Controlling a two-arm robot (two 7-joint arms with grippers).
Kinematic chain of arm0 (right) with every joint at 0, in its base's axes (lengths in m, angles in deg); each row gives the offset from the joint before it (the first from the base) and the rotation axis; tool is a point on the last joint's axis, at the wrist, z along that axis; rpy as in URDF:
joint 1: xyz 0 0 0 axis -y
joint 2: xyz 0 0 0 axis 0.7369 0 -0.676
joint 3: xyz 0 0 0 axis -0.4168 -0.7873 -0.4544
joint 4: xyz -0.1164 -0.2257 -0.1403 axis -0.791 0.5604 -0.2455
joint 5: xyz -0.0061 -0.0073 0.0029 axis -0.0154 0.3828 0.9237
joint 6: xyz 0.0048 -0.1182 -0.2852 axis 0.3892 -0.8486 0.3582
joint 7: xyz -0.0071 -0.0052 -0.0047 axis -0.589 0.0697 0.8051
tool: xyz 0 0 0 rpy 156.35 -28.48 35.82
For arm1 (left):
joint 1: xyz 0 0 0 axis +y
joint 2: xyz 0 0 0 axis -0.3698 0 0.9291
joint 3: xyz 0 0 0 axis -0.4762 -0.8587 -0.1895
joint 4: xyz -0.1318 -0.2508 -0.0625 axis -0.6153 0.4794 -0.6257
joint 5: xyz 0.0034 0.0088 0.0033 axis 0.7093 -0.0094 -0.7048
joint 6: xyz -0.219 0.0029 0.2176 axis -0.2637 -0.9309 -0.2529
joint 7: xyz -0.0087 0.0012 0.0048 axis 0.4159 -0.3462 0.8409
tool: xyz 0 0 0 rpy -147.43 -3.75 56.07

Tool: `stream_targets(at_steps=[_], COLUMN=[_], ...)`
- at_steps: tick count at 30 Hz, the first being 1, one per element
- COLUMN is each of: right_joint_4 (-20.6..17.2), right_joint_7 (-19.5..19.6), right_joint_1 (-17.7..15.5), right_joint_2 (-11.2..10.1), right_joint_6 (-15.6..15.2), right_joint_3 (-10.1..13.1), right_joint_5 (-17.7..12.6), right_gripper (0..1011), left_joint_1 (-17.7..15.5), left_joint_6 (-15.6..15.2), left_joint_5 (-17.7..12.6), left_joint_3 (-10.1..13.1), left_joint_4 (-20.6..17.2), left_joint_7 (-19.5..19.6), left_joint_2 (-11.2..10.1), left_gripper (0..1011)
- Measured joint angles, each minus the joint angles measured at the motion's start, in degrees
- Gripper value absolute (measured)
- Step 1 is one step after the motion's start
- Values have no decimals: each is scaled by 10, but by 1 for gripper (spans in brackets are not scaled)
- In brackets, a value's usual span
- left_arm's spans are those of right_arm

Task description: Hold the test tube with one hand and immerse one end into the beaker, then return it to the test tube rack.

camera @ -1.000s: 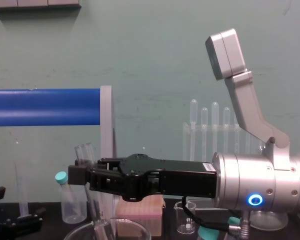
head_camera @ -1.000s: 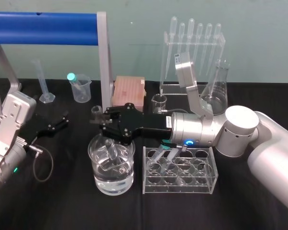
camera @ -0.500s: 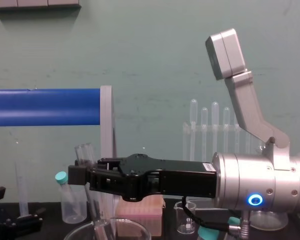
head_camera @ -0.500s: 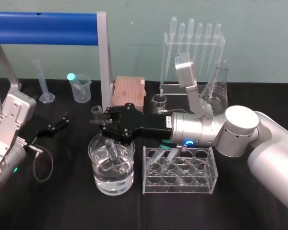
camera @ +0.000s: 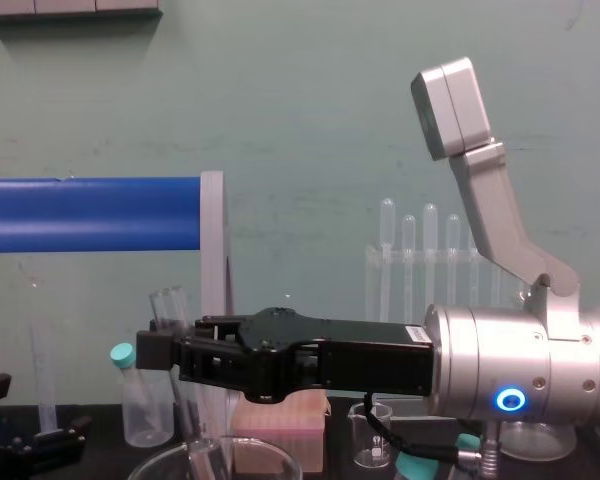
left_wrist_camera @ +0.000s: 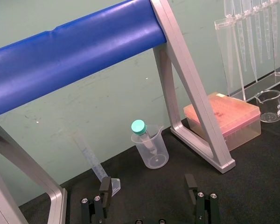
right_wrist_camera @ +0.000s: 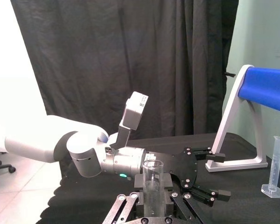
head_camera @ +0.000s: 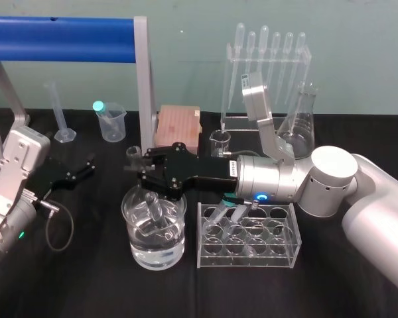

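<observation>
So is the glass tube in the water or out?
In, it seems. The right gripper holds the test tube slanted, its lower end down inside the beaker at the water; how deep cannot be told.

- test tube (right_wrist_camera: 152,179): clear, smooth glass
- beaker (head_camera: 138,250): clear glass, glossy, with bright highlights on its wall
- right gripper (head_camera: 135,163): matt black finish; the wrist behind it is smooth satin silver metal
- test tube rack (head_camera: 278,255): clear, glossy hard plastic
- table cover (head_camera: 86,285): matt black cloth
- overhead bar (head_camera: 60,30): smooth, glossy blue; its legs are matt grey metal
- tip box (head_camera: 178,126): pinkish, cloudy plastic
- small cup (left_wrist_camera: 151,151): thin, cloudy plastic
</observation>
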Motion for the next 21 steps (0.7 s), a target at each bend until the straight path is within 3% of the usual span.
stream_targets(at_steps=[21], right_joint_4=[0], right_joint_7=[0], right_joint_1=[0], right_joint_2=[0], right_joint_6=[0], right_joint_3=[0], right_joint_5=[0], right_gripper=[227], left_joint_1=[0], left_joint_6=[0], left_joint_5=[0], left_joint_3=[0], left_joint_4=[0], left_joint_7=[0], left_joint_2=[0], left_gripper=[1000])
